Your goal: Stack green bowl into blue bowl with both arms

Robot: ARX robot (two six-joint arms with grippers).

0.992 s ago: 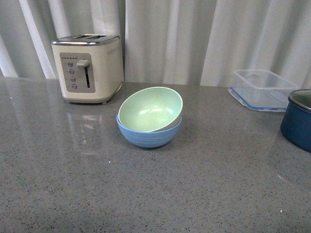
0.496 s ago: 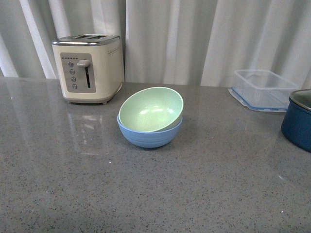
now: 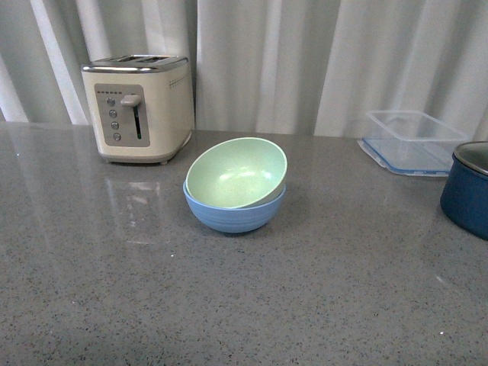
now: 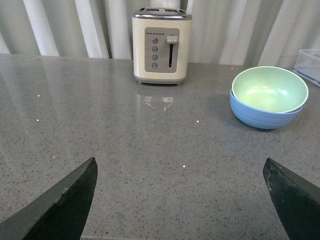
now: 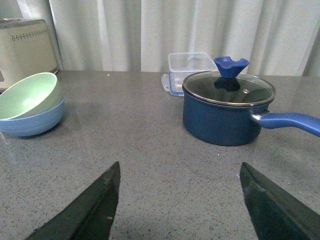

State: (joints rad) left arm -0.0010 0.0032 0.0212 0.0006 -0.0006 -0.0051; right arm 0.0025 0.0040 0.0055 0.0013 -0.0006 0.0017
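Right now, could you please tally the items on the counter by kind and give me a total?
Bowls: 2, green bowl nested tilted in blue bowl
Toasters: 1, toaster
Pots: 1, lidded navy pot
Clear containers: 1, container
Total: 5

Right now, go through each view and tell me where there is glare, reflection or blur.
Front view: sharp; the toaster reflects palely on the glossy countertop, and the green bowl shows a soft highlight inside. Left wrist view: small bright glints speckle the counter, and the left gripper fingers look soft-edged up close. Right wrist view: the pot's glass lid mirrors its knob.
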